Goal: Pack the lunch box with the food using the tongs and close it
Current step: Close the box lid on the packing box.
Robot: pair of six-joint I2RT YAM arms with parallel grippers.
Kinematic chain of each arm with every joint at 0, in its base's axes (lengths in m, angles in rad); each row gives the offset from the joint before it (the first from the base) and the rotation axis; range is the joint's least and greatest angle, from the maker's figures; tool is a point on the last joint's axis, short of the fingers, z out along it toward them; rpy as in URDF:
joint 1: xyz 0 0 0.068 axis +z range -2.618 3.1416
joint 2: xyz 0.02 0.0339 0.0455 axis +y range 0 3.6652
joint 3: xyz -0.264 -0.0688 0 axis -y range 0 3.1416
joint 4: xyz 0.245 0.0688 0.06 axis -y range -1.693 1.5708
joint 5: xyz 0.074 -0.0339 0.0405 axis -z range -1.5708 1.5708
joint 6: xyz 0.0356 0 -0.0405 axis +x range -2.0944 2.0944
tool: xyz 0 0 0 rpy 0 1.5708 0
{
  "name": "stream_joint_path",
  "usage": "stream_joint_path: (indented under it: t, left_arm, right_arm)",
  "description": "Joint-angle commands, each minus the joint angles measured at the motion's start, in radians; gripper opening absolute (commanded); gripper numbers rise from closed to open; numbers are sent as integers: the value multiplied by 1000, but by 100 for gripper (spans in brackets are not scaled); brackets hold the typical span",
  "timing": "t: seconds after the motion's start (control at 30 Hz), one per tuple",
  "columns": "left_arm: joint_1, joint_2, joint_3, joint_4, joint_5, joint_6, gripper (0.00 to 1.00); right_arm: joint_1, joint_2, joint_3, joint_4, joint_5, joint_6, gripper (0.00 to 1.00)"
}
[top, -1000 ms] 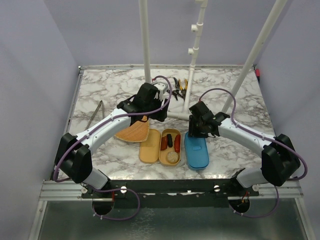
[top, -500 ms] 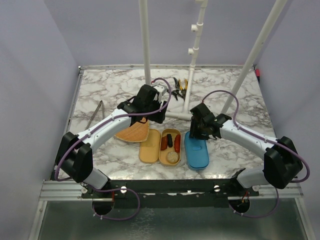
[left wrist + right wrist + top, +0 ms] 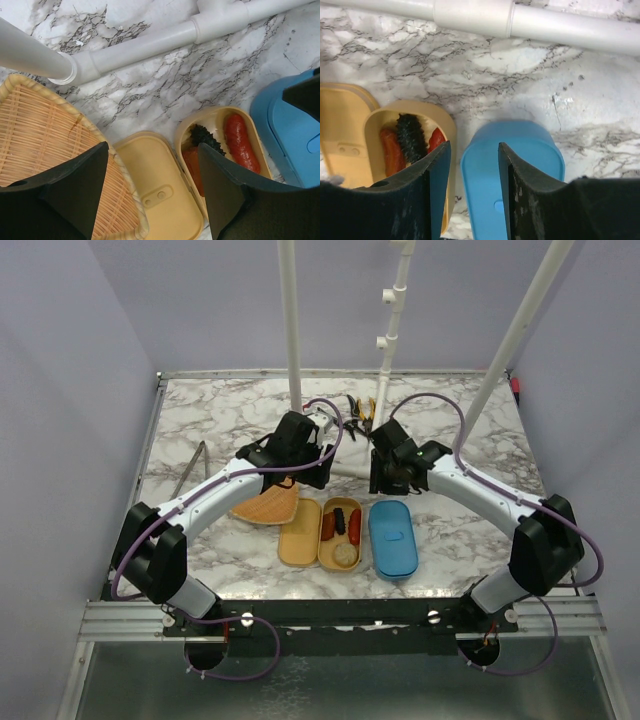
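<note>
The yellow lunch box lies open near the front, its tray holding the food: a red sausage, a dark bumpy piece, an orange piece and a beige ball. Its yellow inner lid lies to the tray's left and the blue lid to its right. My left gripper hangs open above the inner lid, empty. My right gripper is open and empty over the far left edge of the blue lid. The tongs lie at the far left.
A woven basket sits left of the lunch box, under my left arm. White pipe posts and their base pipe stand behind both grippers. Black-and-yellow pliers lie at the back.
My right gripper has drawn back and to the left from above the blue lid, leaving the lid uncovered on the table. The left arm has stayed still.
</note>
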Motion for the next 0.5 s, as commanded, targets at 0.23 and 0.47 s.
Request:
stream_joint_path:
  t: [0.23, 0.47]
  left_arm:
    - [5, 11, -19, 18, 24, 6, 73]
    - [6, 7, -19, 18, 27, 4, 73]
  right_arm:
    - [-20, 155, 67, 129, 29, -112, 42]
    - [-21, 177, 23, 140, 4, -96, 41]
